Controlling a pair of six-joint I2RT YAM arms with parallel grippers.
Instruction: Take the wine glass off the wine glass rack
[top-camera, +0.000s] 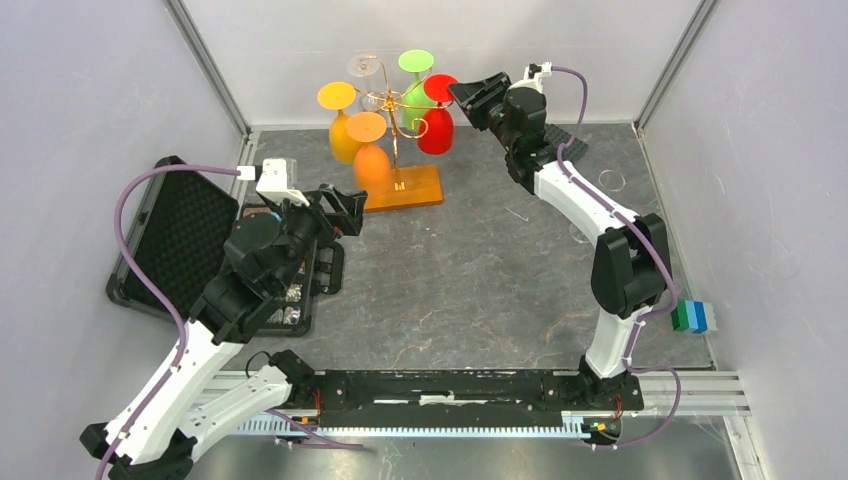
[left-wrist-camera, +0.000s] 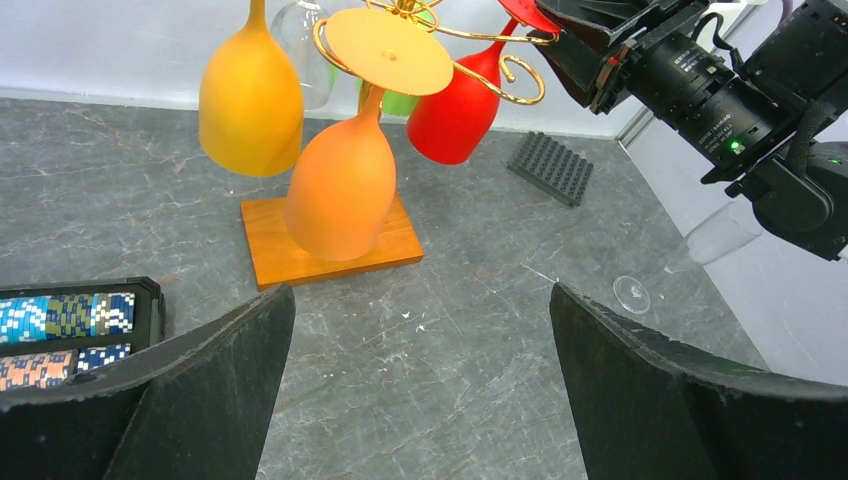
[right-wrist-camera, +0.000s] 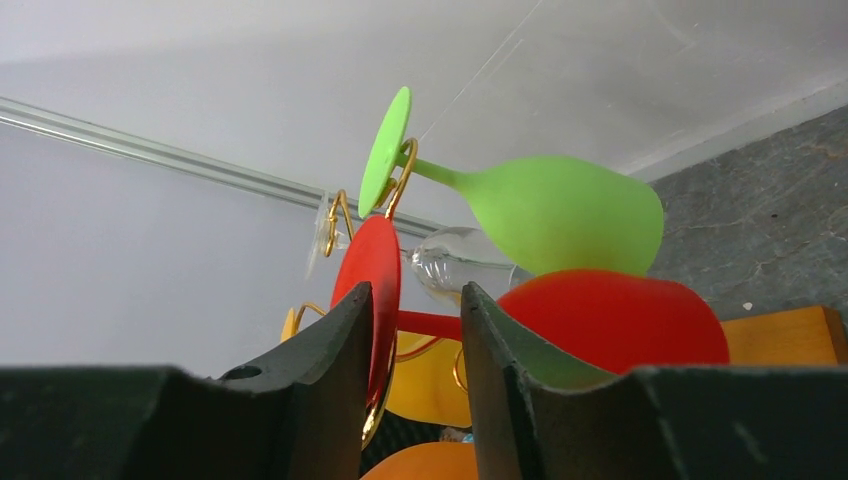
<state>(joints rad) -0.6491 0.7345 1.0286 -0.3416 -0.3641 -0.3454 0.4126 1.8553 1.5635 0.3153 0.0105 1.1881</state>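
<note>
At the back of the table (top-camera: 470, 270), centre, the wine glass rack (top-camera: 405, 187) stood on its wooden base. Five glasses hung bowl-down, feet caught in the gold scrolls; each would probably stay put until its foot is slid outward along its arm. The task's glass, by my reading, was the red wine glass (top-camera: 436, 130), on the rack's right side and not yet off its hook. The right gripper (right-wrist-camera: 415, 290) was raised level with the red stem, reaching in from the right. Its jaws stood part-way apart, the stem showing in the gap, the foot by one finger and the bowl by the other. Whether the pads bore on the glass could not be told. The left gripper (top-camera: 345, 212) hung spread to its widest and empty, raised, well short of the rack and facing the orange glass (top-camera: 372, 165), likely placed to watch or steady, not to take. Room was tight: the green glass (right-wrist-camera: 540, 205) hung just above the red one in the right wrist view, with a clear glass (right-wrist-camera: 465, 260) close between them. The back wall stood near behind the rack. Open space lay to the right and toward the near edge, so drawing the red foot out that way looked the safest line. A black studded plate (left-wrist-camera: 545, 167) lay on the surface right of the rack, apart from that path.
</note>
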